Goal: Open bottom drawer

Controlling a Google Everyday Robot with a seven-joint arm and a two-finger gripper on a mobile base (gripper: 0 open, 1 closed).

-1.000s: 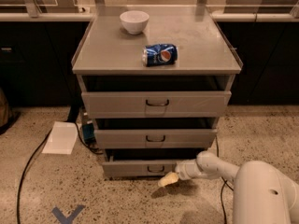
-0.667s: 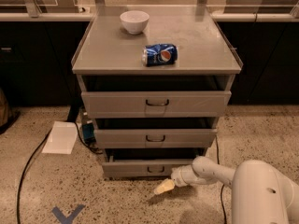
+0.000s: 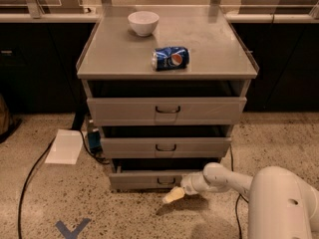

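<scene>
The bottom drawer (image 3: 142, 179) is the lowest and narrowest of three grey fronts, with a small dark loop handle (image 3: 166, 181) at its centre. It stands pulled out slightly, with a dark gap above its front. My gripper (image 3: 173, 196) is low over the floor, just in front of and below the drawer front, a little right of the handle. Its pale fingertips point down to the left. The white arm (image 3: 224, 179) reaches in from the lower right.
The cabinet top (image 3: 209, 49) carries a white bowl (image 3: 143, 22) and a crushed blue Pepsi can (image 3: 170, 58). The top drawer (image 3: 124, 111) and middle drawer (image 3: 129, 147) are also slightly out. A white paper (image 3: 65, 147) and a black cable (image 3: 30, 178) lie on the floor at left.
My gripper has moved slightly left along the bottom drawer front, still a little right of the handle. The drawers have not visibly moved.
</scene>
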